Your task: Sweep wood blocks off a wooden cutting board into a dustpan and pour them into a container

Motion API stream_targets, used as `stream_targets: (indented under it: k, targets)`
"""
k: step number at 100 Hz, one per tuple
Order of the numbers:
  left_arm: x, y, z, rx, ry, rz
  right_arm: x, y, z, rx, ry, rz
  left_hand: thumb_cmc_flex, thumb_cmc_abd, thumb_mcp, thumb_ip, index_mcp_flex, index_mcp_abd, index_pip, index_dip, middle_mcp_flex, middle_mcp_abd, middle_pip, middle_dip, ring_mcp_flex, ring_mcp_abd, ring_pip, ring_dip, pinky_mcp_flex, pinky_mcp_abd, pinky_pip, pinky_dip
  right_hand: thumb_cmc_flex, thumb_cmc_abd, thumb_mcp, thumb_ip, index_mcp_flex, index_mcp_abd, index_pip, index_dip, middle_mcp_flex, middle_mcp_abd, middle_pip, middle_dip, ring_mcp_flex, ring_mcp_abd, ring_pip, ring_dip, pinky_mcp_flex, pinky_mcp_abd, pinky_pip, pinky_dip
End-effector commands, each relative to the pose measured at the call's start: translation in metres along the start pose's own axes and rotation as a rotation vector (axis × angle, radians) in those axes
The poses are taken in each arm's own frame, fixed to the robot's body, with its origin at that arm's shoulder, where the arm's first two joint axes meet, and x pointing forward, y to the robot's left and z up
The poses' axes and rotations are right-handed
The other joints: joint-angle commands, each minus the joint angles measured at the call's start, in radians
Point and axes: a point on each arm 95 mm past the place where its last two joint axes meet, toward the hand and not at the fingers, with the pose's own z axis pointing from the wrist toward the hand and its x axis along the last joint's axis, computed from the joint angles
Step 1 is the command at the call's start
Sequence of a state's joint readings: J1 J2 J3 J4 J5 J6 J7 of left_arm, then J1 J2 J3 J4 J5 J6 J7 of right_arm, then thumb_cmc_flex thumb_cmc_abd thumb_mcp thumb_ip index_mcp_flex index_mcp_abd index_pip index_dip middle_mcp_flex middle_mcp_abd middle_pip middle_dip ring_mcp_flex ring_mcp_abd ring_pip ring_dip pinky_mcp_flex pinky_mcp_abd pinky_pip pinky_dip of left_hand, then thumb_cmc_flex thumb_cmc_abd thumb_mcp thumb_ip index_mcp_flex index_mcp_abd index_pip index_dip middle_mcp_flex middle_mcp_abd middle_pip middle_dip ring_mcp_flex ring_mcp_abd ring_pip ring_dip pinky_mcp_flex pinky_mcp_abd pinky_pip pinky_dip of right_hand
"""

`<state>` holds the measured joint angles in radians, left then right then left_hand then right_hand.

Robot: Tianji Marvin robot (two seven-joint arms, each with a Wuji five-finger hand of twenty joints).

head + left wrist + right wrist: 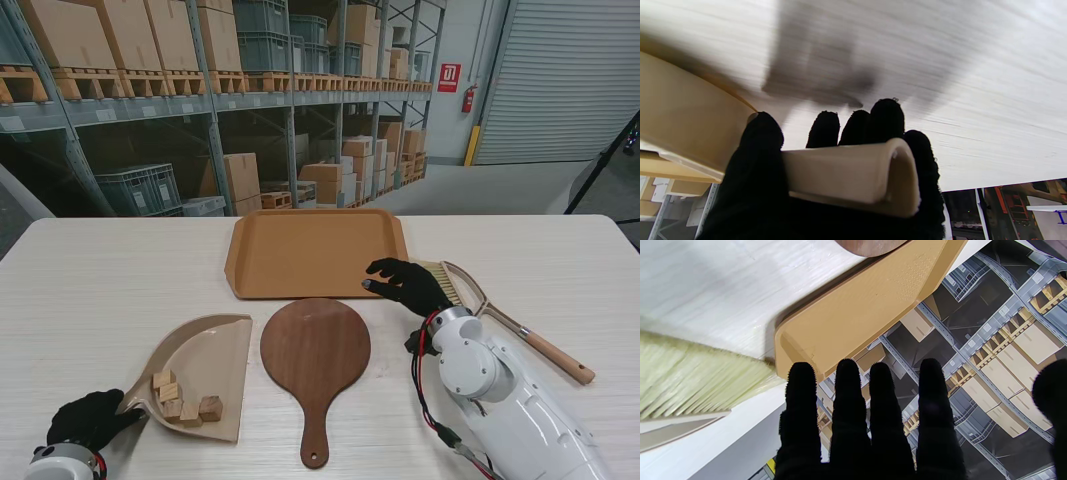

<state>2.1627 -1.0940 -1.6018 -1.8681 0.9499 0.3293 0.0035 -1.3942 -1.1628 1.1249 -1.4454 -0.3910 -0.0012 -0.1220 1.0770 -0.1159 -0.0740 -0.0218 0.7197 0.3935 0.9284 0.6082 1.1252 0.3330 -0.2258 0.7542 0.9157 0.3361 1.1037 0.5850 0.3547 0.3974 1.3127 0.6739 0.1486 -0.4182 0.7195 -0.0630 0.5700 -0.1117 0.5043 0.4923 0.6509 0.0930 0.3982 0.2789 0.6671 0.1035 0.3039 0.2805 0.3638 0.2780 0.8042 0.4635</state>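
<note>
Several small wood blocks (183, 394) lie in the beige dustpan (205, 350) at the near left of the table. My left hand (88, 418) is shut on the dustpan's handle (846, 173), black fingers wrapped around it. The round dark wooden cutting board (316, 350) lies bare in the middle, handle toward me. Behind it sits the tan tray (316, 250). My right hand (408, 283) is open, fingers (870, 413) spread, hovering by the tray's near right corner (840, 323). The brush (500, 315) rests on the table just right of that hand, bristles (690, 380) beside the fingers.
Warehouse shelving with cartons and crates stands beyond the table's far edge. A roller door is at the far right. The brush's wooden handle (555, 355) points toward the right near edge of the table.
</note>
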Motion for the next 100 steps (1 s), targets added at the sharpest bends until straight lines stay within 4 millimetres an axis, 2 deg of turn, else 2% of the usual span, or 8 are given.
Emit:
stream_targets:
  k: [1,32,72,100]
  targets:
    - [0.002,-0.002,-0.004,0.004,-0.005,-0.028,-0.002,-0.008,-0.003,0.033,-0.003,0.002,0.145,0.155,0.06,0.002,0.039,-0.019,0.051,0.024,0.01,-0.27,1.526,0.021,0.014,-0.204,0.047,0.017,-0.015,-0.027,0.041,0.04,0.008,0.023,-0.034,0.024,-0.03,-0.007,0.014,-0.006,-0.031,0.011,0.013,-0.01,-0.016,-0.003,0.01,-0.009,-0.009,0.023,-0.004,0.016]
    - [0.004,-0.013,-0.01,0.072,-0.016,-0.156,-0.003,-0.014,-0.004,0.07,0.011,-0.008,0.18,0.144,0.063,0.001,0.073,0.02,0.07,0.085,0.061,-0.253,1.607,0.058,0.061,-0.201,0.154,0.038,0.014,0.009,0.07,0.062,0.015,0.028,-0.039,0.025,-0.027,-0.004,0.018,-0.007,-0.024,0.01,0.022,-0.003,-0.019,-0.001,0.012,-0.006,-0.01,0.027,-0.005,0.022]
    - [0.007,-0.025,-0.014,0.115,-0.001,-0.241,-0.005,-0.013,-0.003,0.082,0.013,-0.012,0.187,0.136,0.065,0.002,0.088,0.03,0.072,0.117,0.08,-0.25,1.625,0.07,0.079,-0.2,0.183,0.039,0.028,0.021,0.078,0.069,0.023,0.034,-0.046,0.026,-0.026,-0.002,0.02,-0.006,-0.023,0.008,0.025,0.006,-0.022,-0.002,0.016,-0.003,-0.011,0.028,-0.005,0.031]
    - [0.01,-0.034,-0.002,0.114,0.024,-0.269,-0.006,-0.01,-0.004,0.093,0.011,-0.014,0.186,0.136,0.065,0.002,0.091,0.027,0.068,0.128,0.082,-0.257,1.626,0.073,0.081,-0.206,0.186,0.037,0.029,0.02,0.078,0.07,0.032,0.037,-0.05,0.027,-0.025,0.003,0.02,-0.006,-0.02,0.011,0.027,0.01,-0.022,-0.001,0.018,-0.001,-0.009,0.028,-0.004,0.035]
